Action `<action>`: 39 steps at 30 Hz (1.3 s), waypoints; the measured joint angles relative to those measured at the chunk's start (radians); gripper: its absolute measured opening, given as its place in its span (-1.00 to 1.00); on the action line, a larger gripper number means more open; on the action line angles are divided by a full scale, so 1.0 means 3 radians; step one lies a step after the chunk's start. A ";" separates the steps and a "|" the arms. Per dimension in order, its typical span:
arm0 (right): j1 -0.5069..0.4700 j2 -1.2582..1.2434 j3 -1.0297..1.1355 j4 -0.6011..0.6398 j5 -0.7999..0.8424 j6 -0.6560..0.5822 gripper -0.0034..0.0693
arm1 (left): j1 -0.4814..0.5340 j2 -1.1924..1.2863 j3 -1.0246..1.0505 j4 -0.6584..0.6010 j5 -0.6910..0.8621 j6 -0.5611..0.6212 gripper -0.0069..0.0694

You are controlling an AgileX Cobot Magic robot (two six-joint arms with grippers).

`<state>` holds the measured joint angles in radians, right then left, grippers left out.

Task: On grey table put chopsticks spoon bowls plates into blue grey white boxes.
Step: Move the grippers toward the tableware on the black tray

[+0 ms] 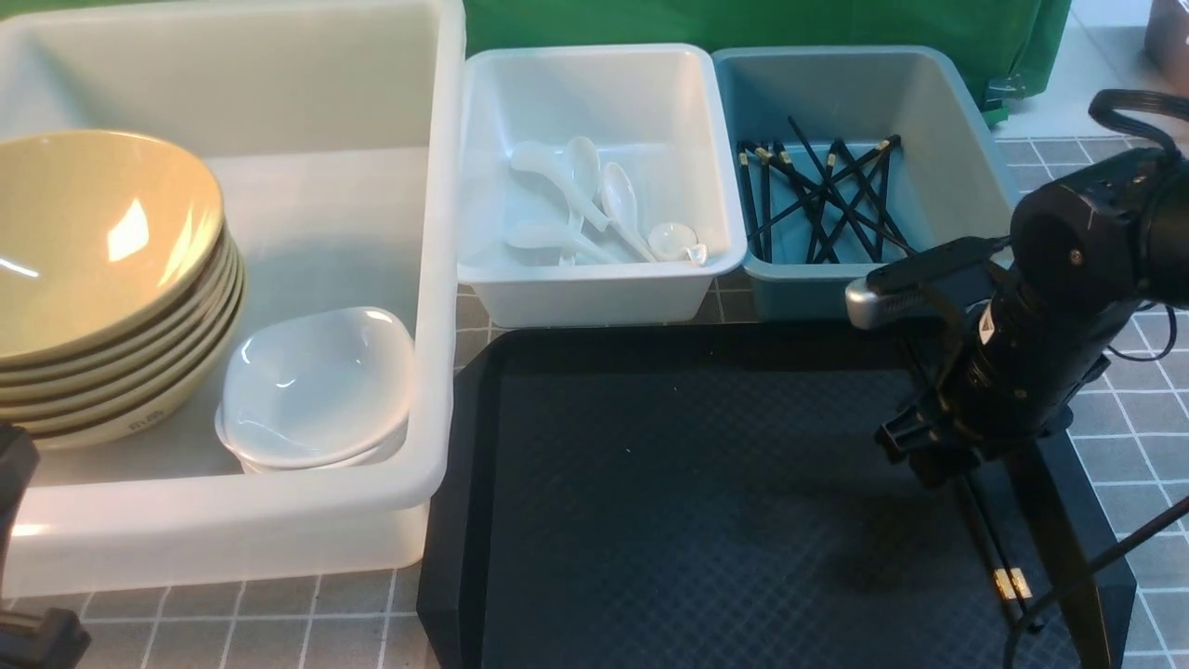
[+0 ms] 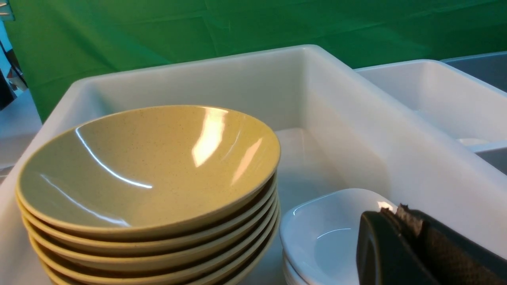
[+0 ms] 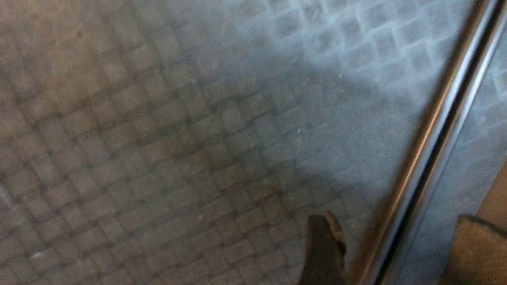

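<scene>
A pair of black chopsticks [image 1: 999, 548] with gold bands lies on the black tray [image 1: 669, 483] near its right edge. My right gripper [image 1: 958, 453] is open and low over the tray. In the right wrist view the chopsticks [image 3: 431, 134] run between its two fingers [image 3: 323, 249], and nothing is gripped. My left gripper [image 2: 396, 211] is shut and empty, in front of the large white box with the stacked white dishes [image 2: 328, 233] beside the stacked tan bowls [image 2: 150, 174].
The large white box [image 1: 437, 279] holds the tan bowls [image 1: 102, 279] and white dishes [image 1: 316, 386]. The small white box [image 1: 594, 288] holds several white spoons [image 1: 594, 200]. The blue-grey box [image 1: 975, 139] holds several black chopsticks [image 1: 817, 195]. The grey tiled table [image 1: 1143, 437] shows at the right.
</scene>
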<state>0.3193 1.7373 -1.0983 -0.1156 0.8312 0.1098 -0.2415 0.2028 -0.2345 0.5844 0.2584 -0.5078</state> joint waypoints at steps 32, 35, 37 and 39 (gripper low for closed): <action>0.0221 0.0164 0.0009 0.0902 0.0237 -0.0886 -0.52 | 0.0000 0.0000 0.0000 0.0000 0.0000 0.0000 -0.84; 0.0321 -0.0045 0.0009 0.0922 0.0200 -0.0900 -0.52 | 0.0000 0.0000 0.0000 0.0000 0.0000 0.0000 -0.84; 0.0359 -0.0258 0.0009 0.0922 0.0179 -0.0941 -0.52 | 0.0000 0.0000 0.0000 0.0000 0.0000 0.0000 -0.84; 0.0362 -0.0392 0.0009 0.0918 0.0176 -0.0957 -0.52 | 0.0000 0.0000 0.0000 0.0000 0.0000 0.0000 -0.84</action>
<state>0.4278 1.6196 -1.0955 0.1597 0.8841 -0.1773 -0.2415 0.2028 -0.2345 0.5844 0.2583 -0.5078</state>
